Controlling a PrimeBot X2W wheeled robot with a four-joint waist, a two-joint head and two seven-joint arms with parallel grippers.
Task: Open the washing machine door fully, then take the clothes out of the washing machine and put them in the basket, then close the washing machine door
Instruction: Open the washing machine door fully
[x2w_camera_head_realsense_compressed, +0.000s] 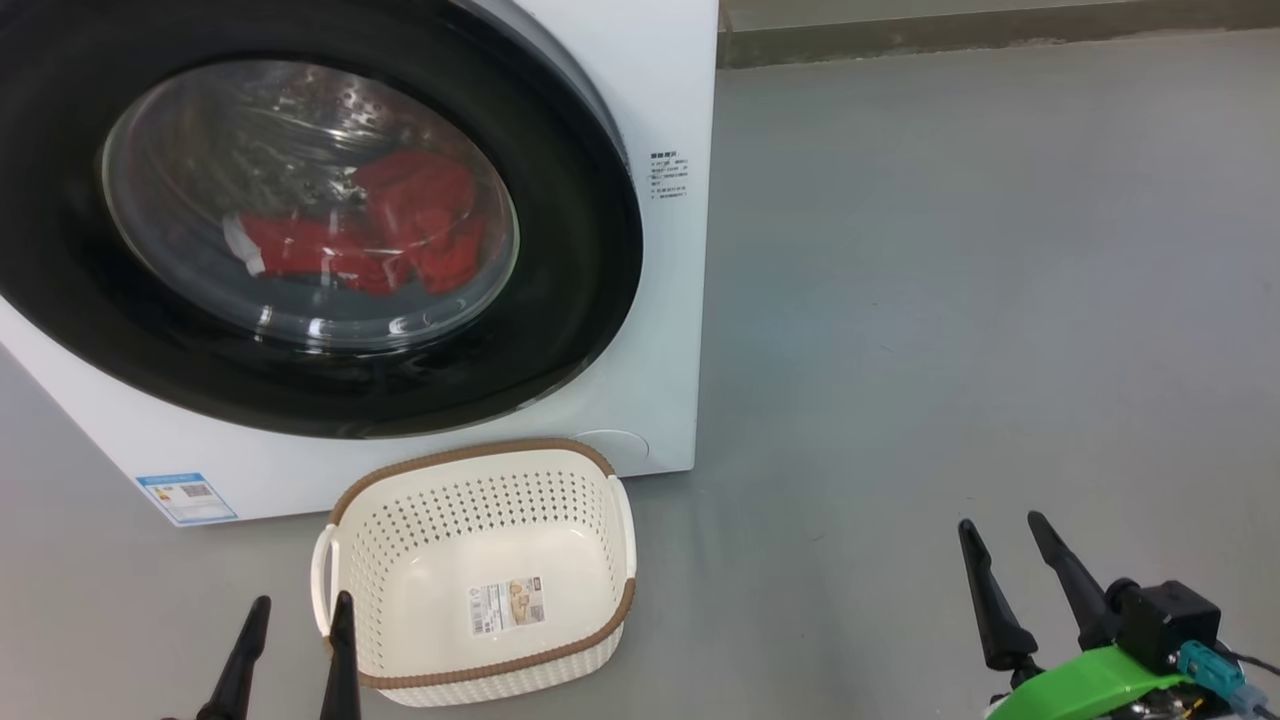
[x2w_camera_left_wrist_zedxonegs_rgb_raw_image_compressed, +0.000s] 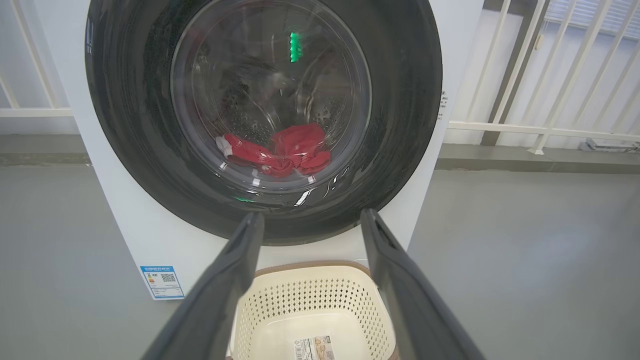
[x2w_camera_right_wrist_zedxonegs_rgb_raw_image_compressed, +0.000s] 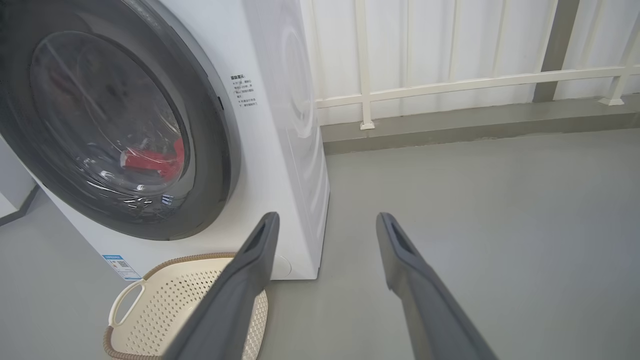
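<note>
Nearest the lens, at the lower left of the head view, the left gripper (x2w_camera_head_realsense_compressed: 303, 600) is pointing up the frame, its two dark fingers standing wide apart and gripping nothing. At the lower right the right gripper (x2w_camera_head_realsense_compressed: 1000, 522) is doing likewise: jaws spread and empty, with grey floor (x2w_camera_head_realsense_compressed: 950, 300) showing between them.

Just beside the left gripper, at lower centre, the basket (x2w_camera_head_realsense_compressed: 480, 510) is sitting upright on the floor; a paper label is lying on its cream bottom. Whether the nearer finger is touching its handle cannot be told.

Directly behind the basket, the washing machine (x2w_camera_head_realsense_compressed: 660, 100) is filling the upper left. The washing machine door (x2w_camera_head_realsense_compressed: 580, 250) is lying shut against the white front. Through its bulging glass the clothes (x2w_camera_head_realsense_compressed: 400, 230) are showing — a red heap with a white edge, resting low in the steel drum.

A small blue label (x2w_camera_head_realsense_compressed: 187, 497) is sticking to the machine's lower left corner. In the right wrist view a white railing (x2w_camera_right_wrist_zedxonegs_rgb_raw_image_compressed: 450, 82) is running along the top — behind the machine.
</note>
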